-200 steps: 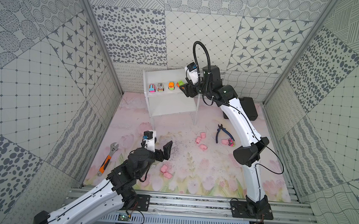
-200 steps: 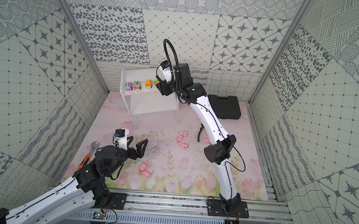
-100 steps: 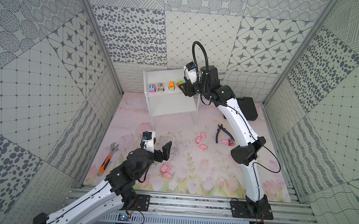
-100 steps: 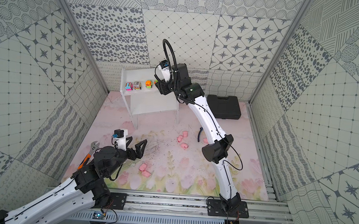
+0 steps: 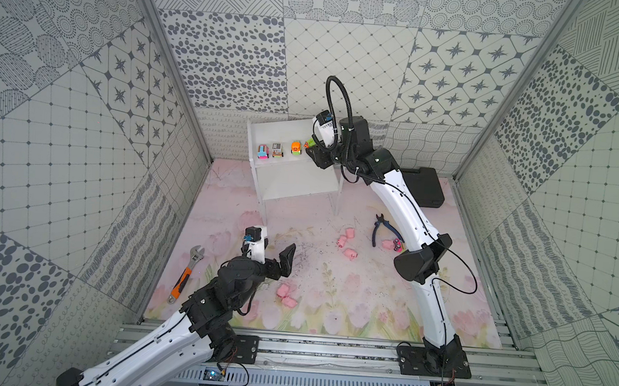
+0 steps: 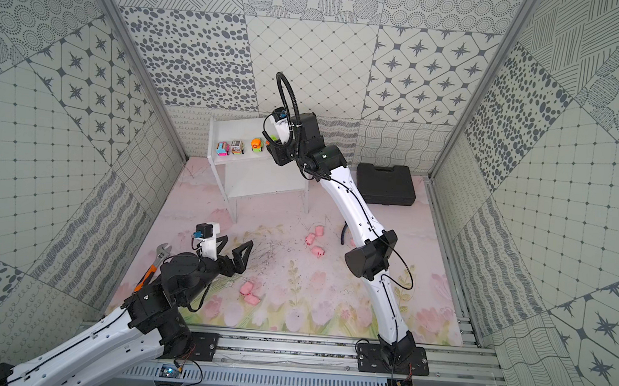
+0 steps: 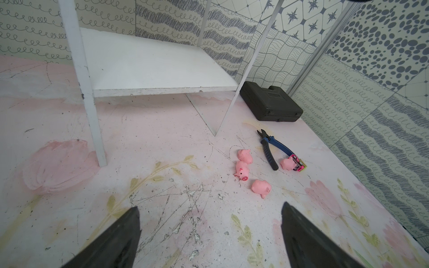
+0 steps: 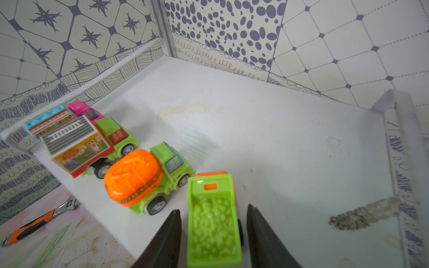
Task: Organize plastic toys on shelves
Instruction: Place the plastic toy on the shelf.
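Observation:
The white shelves point(image 5: 289, 134) stand at the back. On the top board sit a pink-and-blue car point(image 8: 58, 113), a grey box truck point(image 8: 76, 143), an orange mixer truck point(image 8: 139, 176) and a green dump truck point(image 8: 212, 220). My right gripper point(image 8: 212, 207) straddles the green truck, open, with a small gap on each side. Three pink pigs point(image 7: 242, 170) lie on the mat mid-right. Another pig point(image 7: 286, 163) lies against a pink car point(image 7: 298, 163). Two more pigs point(image 5: 286, 294) lie near my left gripper point(image 7: 210, 205), which hovers open and empty over the mat.
Blue-handled pliers point(image 5: 385, 229) lie by the right arm, next to the pink car. A black case point(image 5: 424, 187) sits at the back right, beside the shelves. An orange-handled wrench point(image 5: 186, 273) lies by the left wall. The lower shelf board point(image 7: 151, 67) is bare.
My right gripper's jaws have narrowed around the green dump truck, and the right arm has shifted slightly left over the top board. The left arm has not moved.

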### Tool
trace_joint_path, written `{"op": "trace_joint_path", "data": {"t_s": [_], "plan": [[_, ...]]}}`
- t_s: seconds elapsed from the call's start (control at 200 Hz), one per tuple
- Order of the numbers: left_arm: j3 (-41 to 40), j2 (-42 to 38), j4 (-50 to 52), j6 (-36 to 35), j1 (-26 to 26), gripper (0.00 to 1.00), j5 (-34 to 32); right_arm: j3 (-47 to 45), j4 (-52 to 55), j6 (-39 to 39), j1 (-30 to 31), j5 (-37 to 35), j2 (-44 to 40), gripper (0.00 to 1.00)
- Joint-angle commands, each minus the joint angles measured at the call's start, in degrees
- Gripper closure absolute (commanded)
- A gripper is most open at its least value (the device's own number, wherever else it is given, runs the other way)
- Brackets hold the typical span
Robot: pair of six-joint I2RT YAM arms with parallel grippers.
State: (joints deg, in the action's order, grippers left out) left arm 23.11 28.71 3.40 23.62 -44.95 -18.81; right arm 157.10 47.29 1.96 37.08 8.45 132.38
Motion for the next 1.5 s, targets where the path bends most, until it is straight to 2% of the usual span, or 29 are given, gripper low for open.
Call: {"op": "trace_joint_path", "data": {"t_s": [0.0,0.41,0.735,1.171,1.496], "plan": [[-0.1,-0.5,0.2,0.3,0.1,0.02,-1.2,1.8,-1.3,0.2,0.9,-1.9,1.1,0.52],[-0.7,-2.2,1.0,0.8,0.1,0.03,-1.4,1.8,-1.3,-1.6,4.2,-15.6,0.8,0.59],[-1.0,-3.7,1.7,0.8,0.2,0.03,-1.4,1.5,-1.3,-4.2,6.0,-22.8,0.7,0.59],[-1.3,-4.9,2.4,0.6,0.1,0.03,-1.4,1.3,-2.0,-5.6,7.9,-25.6,1.1,0.62],[-1.5,-5.8,3.0,0.6,0.1,0.02,-1.3,0.6,-2.9,-6.5,9.8,-32.3,1.2,0.64]]}}
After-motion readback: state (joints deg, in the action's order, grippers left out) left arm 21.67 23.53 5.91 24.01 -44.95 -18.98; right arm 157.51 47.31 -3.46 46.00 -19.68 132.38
